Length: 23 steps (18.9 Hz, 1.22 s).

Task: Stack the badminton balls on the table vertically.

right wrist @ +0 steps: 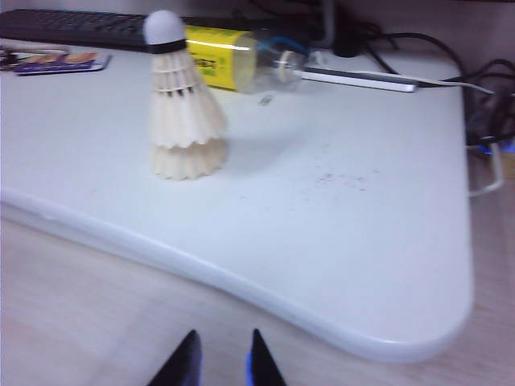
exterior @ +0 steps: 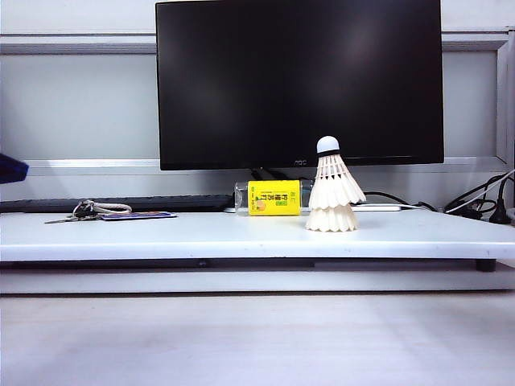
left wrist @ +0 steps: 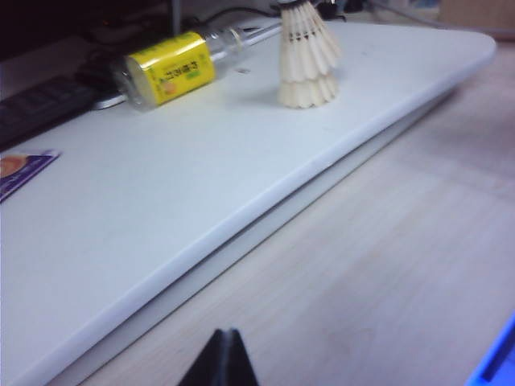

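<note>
Nearest the exterior camera lies a bare pale wooden surface (exterior: 257,338); behind it runs the front edge of the table (exterior: 161,233), a long white board.

From left to right on the table: a bunch of keys (exterior: 84,211) with a dark flat card (exterior: 137,215) just beside it, both in front of a black keyboard (exterior: 161,203). Past the middle a clear bottle with a yellow label (exterior: 273,198) lies on its side beneath the black monitor (exterior: 299,80). Just beside the bottle, to its right, stand the badminton balls (exterior: 334,197): two feather shuttlecocks nested one over the other, skirts down, the upper one's white cork tip and black band on top. The stack is upright and rests on the table with nothing touching it. Black cables (exterior: 483,205) lie at the far right.

Left gripper (left wrist: 225,362): seen in the left wrist view, at the frame edge, over the wooden surface in front of the table and well apart from the stack. Its dark fingers meet at a point with no gap; it is closed and empty.

Right gripper (right wrist: 219,362): seen in the right wrist view, also over the wooden surface short of the table's rounded corner, well apart from the stack. Its two fingertips stand slightly apart with a narrow gap and nothing between them.
</note>
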Each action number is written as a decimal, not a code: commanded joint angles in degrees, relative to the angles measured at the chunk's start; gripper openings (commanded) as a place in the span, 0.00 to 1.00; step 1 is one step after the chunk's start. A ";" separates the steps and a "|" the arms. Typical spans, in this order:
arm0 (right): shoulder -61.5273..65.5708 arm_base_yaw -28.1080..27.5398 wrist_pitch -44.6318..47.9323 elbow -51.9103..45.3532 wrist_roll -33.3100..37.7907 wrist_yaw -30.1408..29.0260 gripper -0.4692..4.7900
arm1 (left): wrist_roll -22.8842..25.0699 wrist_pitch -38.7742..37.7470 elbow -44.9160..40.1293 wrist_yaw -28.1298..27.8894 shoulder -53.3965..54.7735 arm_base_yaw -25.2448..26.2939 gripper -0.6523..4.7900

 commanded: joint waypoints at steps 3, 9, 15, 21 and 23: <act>-0.09 -6.67 -0.09 -0.02 0.13 0.33 0.25 | -0.20 0.37 -0.13 0.59 0.11 8.48 0.11; -0.09 -12.17 -0.09 -0.02 0.13 0.39 0.25 | -0.20 0.37 -0.13 0.57 0.11 25.14 0.11; -0.09 -12.57 -0.09 -0.02 0.13 0.52 0.25 | -0.20 0.31 -0.13 0.57 -1.62 36.02 0.11; -0.09 -12.61 -0.04 -0.02 0.13 0.52 0.25 | -0.20 0.55 -0.13 0.59 -5.44 38.77 0.11; -0.09 -12.61 -0.07 -0.02 0.13 0.50 0.25 | -0.20 0.35 -0.13 0.59 -5.44 38.77 0.11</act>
